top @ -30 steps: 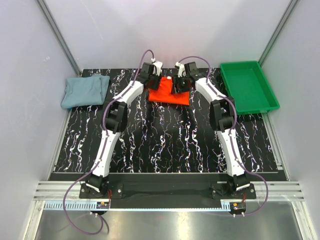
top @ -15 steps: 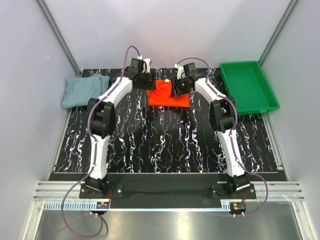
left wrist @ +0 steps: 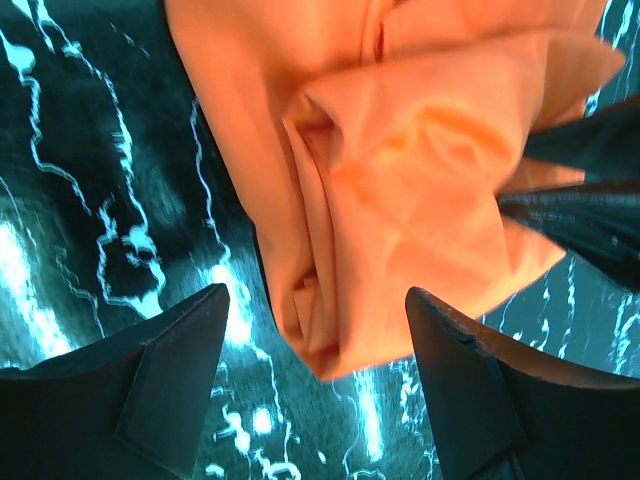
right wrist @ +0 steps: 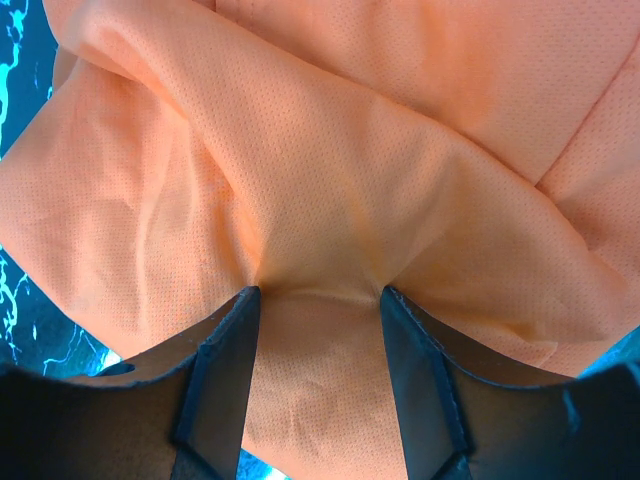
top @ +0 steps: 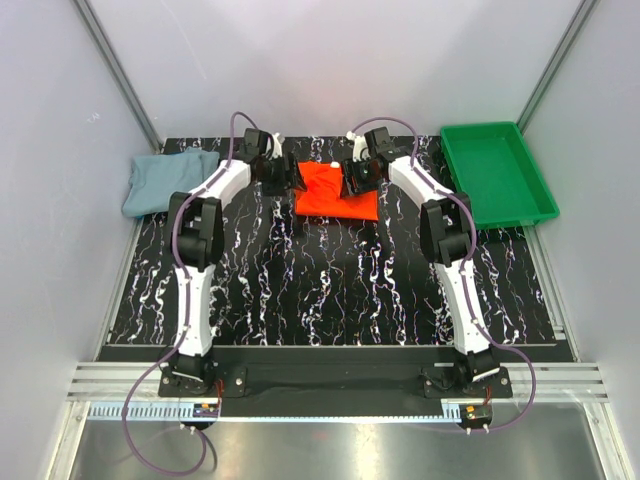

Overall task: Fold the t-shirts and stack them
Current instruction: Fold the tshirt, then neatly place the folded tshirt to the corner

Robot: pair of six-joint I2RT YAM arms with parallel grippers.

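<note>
Spanning the whole overhead view, black white-veined marbled table top [top: 330, 280], with both arm bases bolted at 6 o'clock.

At 2 o'clock on it, rectangular rigid green plastic tray [top: 497, 175], lying flat and well apart from both shirts.

At 10 o'clock, muted grey-blue cloth t-shirt [top: 170, 182], loosely folded into a rumpled rectangle, reaching the table's left side, touched by neither arm.

At 12 o'clock, between the two wrists, bright orange-red cloth t-shirt [top: 337, 195], folded to a compact rough square, flat on the table, well apart from the grey-blue shirt and not stacked on it.

At the 9 o'clock edge of the orange-red shirt, left gripper [top: 289, 181], pointing toward 3 o'clock. Seen from the left wrist, left gripper [left wrist: 315, 300] with fingers spread wide apart and clamping nothing. Bunched, rolled edge of the orange-red shirt [left wrist: 400, 180] lying just ahead of and between the tips, with dark table on the outer side.

Over the 1 o'clock part of the same shirt, right gripper [top: 352, 178], resting on the cloth. Seen from the right wrist, right gripper [right wrist: 318, 292] partly open, its tips pressing on the orange-red fabric [right wrist: 330, 150], with creases fanning out from both tips and cloth filling nearly the whole view.
</note>
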